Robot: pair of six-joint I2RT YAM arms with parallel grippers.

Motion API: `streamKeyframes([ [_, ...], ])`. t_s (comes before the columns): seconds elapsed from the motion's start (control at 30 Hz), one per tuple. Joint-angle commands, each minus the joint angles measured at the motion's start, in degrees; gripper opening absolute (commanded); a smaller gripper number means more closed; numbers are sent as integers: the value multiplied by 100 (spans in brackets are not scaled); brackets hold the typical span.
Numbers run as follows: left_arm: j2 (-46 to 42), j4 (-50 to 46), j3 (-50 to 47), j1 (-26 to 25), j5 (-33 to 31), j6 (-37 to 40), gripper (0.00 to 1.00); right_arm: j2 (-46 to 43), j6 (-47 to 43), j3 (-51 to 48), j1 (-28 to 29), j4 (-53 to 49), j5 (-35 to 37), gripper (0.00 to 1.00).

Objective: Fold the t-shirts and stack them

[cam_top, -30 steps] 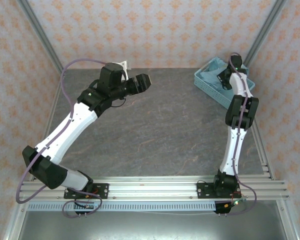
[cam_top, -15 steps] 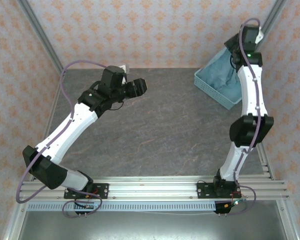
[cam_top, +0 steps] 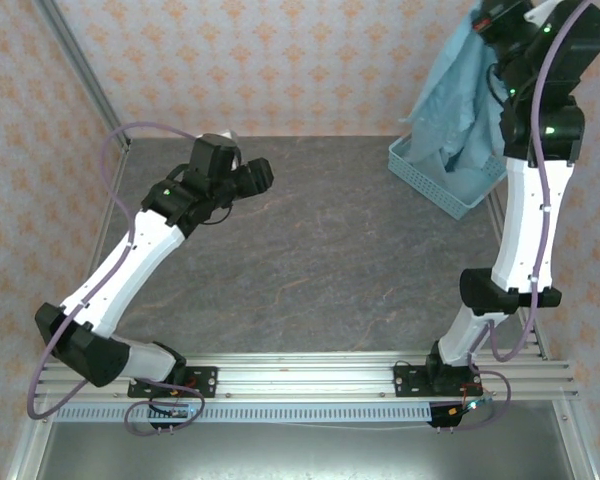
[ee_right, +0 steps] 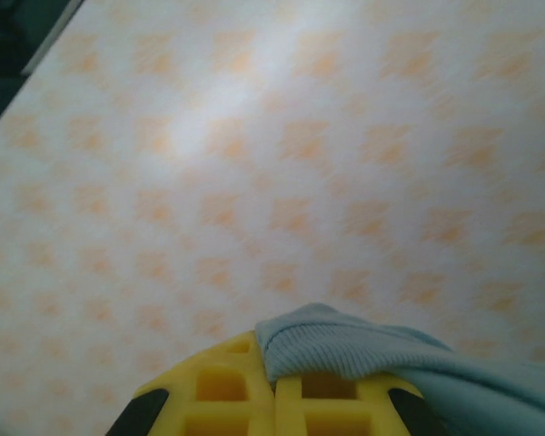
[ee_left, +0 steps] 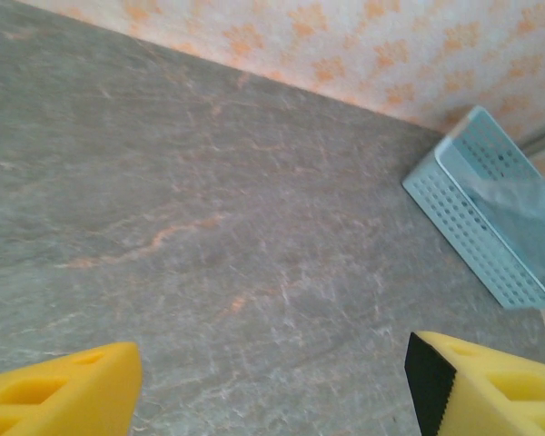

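- I held the right gripper [cam_top: 495, 22] clamped on a ribbed edge of the light blue t-shirt [cam_top: 448, 95]. The fabric hung below the jaws, high enough, I judged, to draw it out of the basket [cam_top: 417, 172].
- The shirt's lower end trailed in the basket beneath the jaws; I couldn't tell whether another shirt lay under it.
- The left gripper [cam_top: 258, 176] hovered with jaws apart over the bare table [cam_top: 310, 260], with the basket ahead and to their right. It was probably waiting to take a corner.
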Motion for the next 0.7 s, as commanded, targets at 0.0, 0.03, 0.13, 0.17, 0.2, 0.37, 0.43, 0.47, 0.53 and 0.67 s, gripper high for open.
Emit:
streamKeyframes([
  [0.0, -433, -352, -148, 181, -510, -27, 78, -80, -198, -175, 876, -224, -549, 0],
  [0.03, -526, -363, -206, 234, -556, -36, 79, -110, -231, -383, 1260, -229, -492, 0],
  [0.13, -716, -539, -318, 375, -715, -89, 80, -224, -178, -1486, 2291, 69, -232, 0],
  [0.17, -760, -635, -335, 415, -786, -116, 80, -237, -130, -1896, 2565, 230, -167, 0],
  [0.2, -812, -725, -366, 449, -856, -136, 81, -209, -32, -2351, 2897, 422, -89, 0],
  [0.37, -1199, -949, -703, 509, -1129, -274, 82, 771, 450, -3339, 4038, 787, -537, 13],
  [0.43, -1382, -1034, -904, 517, -1184, -329, 84, 1266, 639, -3339, 4253, 697, -944, 39],
  [0.47, -1447, -1068, -1002, 521, -1169, -341, 84, 1390, 693, -3340, 4305, 618, -1029, 46],
  [0.53, -1558, -1125, -1231, 517, -979, -318, 87, 1449, 727, -3533, 4300, 556, -1085, 56],
  [0.67, -1494, -1167, -1799, 512, 59, -374, 90, 1037, 508, -4103, 3996, 355, -895, 60],
])
